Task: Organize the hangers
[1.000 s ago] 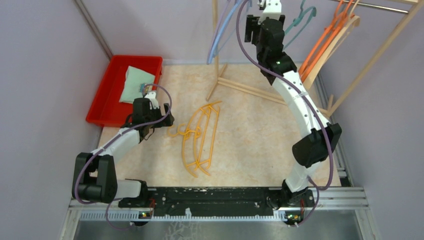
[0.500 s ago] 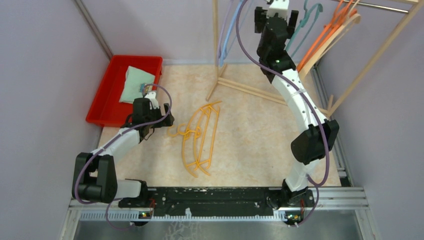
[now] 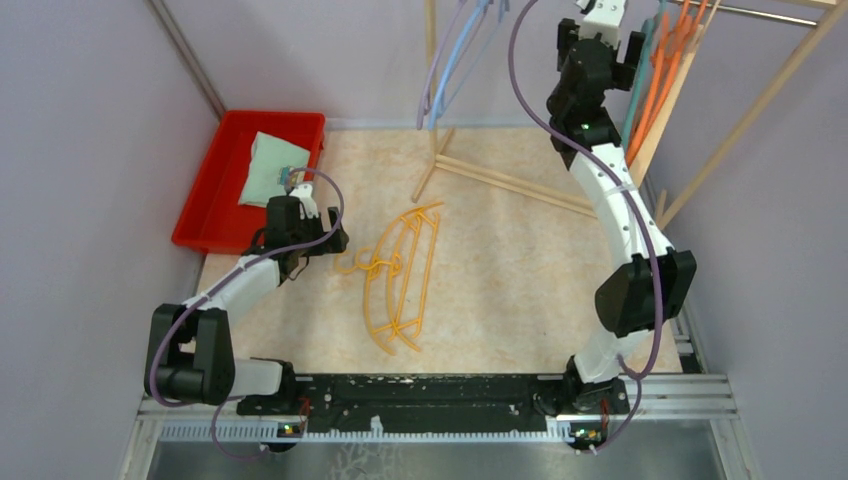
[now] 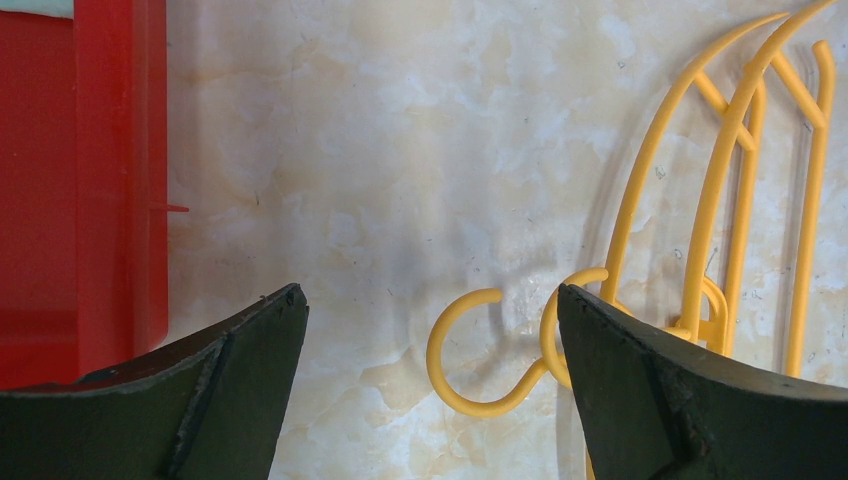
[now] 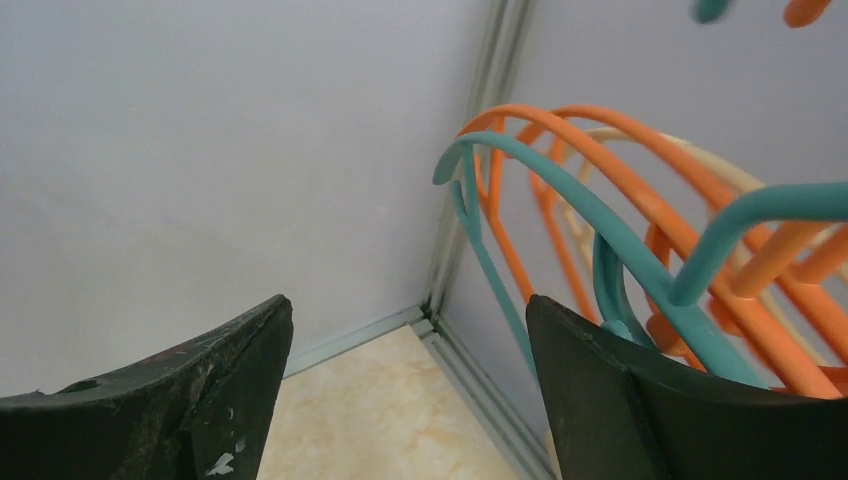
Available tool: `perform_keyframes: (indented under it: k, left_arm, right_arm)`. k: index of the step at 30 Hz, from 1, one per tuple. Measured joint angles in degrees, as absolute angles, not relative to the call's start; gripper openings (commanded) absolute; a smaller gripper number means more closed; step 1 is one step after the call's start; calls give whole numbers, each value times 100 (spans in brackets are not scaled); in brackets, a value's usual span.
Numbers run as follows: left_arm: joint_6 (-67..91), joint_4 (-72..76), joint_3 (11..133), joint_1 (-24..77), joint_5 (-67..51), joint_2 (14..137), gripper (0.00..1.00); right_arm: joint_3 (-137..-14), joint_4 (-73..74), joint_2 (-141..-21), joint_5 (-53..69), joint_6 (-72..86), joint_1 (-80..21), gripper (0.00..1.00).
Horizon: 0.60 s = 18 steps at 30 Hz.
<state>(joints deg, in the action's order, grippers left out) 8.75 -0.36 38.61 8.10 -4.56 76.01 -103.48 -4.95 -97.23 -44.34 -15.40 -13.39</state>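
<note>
Because the right gripper (image 5: 408, 312) sits spread wide with the teal hanger (image 5: 600, 215) just beside one finger and the orange hangers (image 5: 620, 135) crowded behind, any sideways drift could set the row swinging or knock a hook off the rack rail (image 3: 760, 12).

Right arm: stretched high toward the far right corner, nothing between its fingers.

Left arm: low and folded, the left gripper (image 4: 430, 300) open over the table, near the hooks of two yellow hangers (image 4: 470, 408). The hooks look tangled, so lifting one may drag both. The red bin (image 3: 200, 200) is close on its left.
</note>
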Motion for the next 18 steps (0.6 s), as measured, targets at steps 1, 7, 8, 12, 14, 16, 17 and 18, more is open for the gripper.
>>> perform_keyframes:
  k: [1, 7, 8, 12, 14, 16, 17, 18]
  left_arm:
    - [875, -38, 3859, 810, -458, 7601, 100]
    - [875, -36, 3861, 810, -475, 7601, 100]
    - [875, -36, 3861, 810, -478, 7601, 100]
    - [875, -36, 3861, 810, -499, 7601, 100]
    - [875, -36, 3859, 810, -508, 7601, 100]
    - [875, -36, 3861, 810, -515, 7601, 100]
    - [875, -36, 3861, 810, -517, 7601, 100]
    - [875, -36, 3859, 810, -517, 7601, 100]
  right_arm:
    - [-10302, -506, -9666, -4447, -1551, -1288, 86]
    - [-9946, -642, -9273, -4517, -1608, -926, 86]
    - [-9913, -652, -9220, -4521, -1608, -856, 86]
    - [-9800, -657, -9032, -4565, -1599, -528, 86]
    - [-9671, -659, -8899, -4580, -1594, -381, 86]
    - [-9546, -644, -8766, -4580, -1597, -263, 86]
    - [-9494, -615, -8713, -4582, -1590, -211, 86]
    - [-9459, -593, -8665, -4578, -1588, -154, 86]
